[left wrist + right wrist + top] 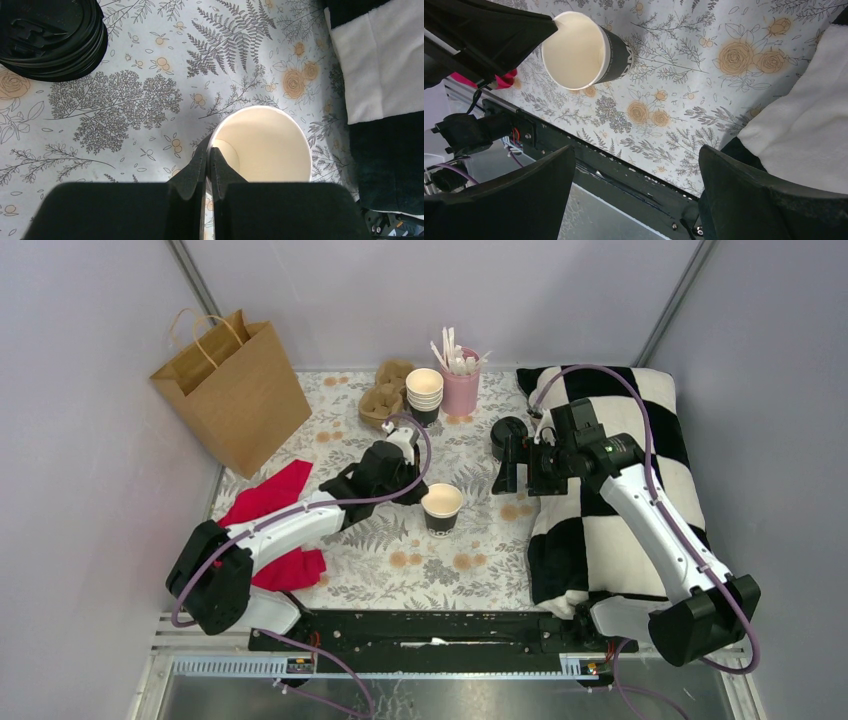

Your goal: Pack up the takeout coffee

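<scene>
A lidless paper cup (441, 506), black outside and cream inside, stands upright on the floral table cloth. It also shows in the left wrist view (265, 145) and the right wrist view (576, 50). My left gripper (419, 494) (210, 150) is shut on the cup's left rim, one finger inside and one outside. The low stack of loose black lids (509, 430) (50, 37) lies behind the cup to the right. My right gripper (508, 468) (636, 152) is open and empty, hovering by the lid stack, right of the cup.
A brown paper bag (235, 390) stands at the back left. A cardboard cup carrier (385, 395), a stack of lidless cups (424, 390) and a pink holder of stirrers (461, 385) stand at the back. A red cloth (275, 515) lies left, a checkered cushion (630, 470) right.
</scene>
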You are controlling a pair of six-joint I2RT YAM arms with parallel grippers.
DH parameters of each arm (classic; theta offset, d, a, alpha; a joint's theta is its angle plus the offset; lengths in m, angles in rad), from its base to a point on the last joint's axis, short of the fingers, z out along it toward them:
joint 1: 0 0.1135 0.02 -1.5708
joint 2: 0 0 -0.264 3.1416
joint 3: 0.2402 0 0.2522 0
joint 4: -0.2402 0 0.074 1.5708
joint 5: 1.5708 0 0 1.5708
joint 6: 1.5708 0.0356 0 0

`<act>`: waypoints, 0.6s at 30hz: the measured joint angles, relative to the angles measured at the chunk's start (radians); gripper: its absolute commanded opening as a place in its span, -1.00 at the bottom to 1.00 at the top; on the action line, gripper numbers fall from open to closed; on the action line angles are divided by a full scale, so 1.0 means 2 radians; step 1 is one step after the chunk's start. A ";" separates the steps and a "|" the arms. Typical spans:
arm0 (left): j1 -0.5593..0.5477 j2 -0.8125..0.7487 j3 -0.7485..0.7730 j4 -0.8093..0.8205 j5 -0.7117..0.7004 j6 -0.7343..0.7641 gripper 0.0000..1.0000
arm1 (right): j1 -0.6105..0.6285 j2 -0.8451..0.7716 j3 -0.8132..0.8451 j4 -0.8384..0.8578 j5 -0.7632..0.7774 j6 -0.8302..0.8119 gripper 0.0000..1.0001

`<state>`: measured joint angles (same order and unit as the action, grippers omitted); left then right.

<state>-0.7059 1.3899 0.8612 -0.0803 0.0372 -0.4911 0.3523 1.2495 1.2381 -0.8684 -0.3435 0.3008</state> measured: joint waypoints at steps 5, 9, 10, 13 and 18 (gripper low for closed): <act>-0.001 0.000 0.000 0.003 0.000 0.012 -0.17 | 0.000 -0.002 -0.004 0.005 -0.005 0.007 0.99; -0.001 -0.007 0.000 -0.006 0.001 0.016 0.23 | 0.000 -0.002 -0.004 0.007 -0.006 0.010 0.99; 0.000 -0.012 0.001 -0.014 0.000 0.015 0.30 | 0.000 -0.001 -0.004 0.007 -0.007 0.010 0.99; 0.016 -0.022 0.029 -0.074 -0.006 0.004 0.44 | 0.000 -0.001 -0.004 0.007 -0.007 0.011 0.99; 0.098 0.020 0.138 -0.178 -0.018 -0.023 0.41 | 0.000 0.000 -0.004 0.009 -0.008 0.011 0.99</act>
<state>-0.5091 1.4296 1.1370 -0.4362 0.0013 -0.5369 0.3523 1.2495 1.2308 -0.8513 -0.3603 0.3237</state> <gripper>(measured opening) 0.722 0.994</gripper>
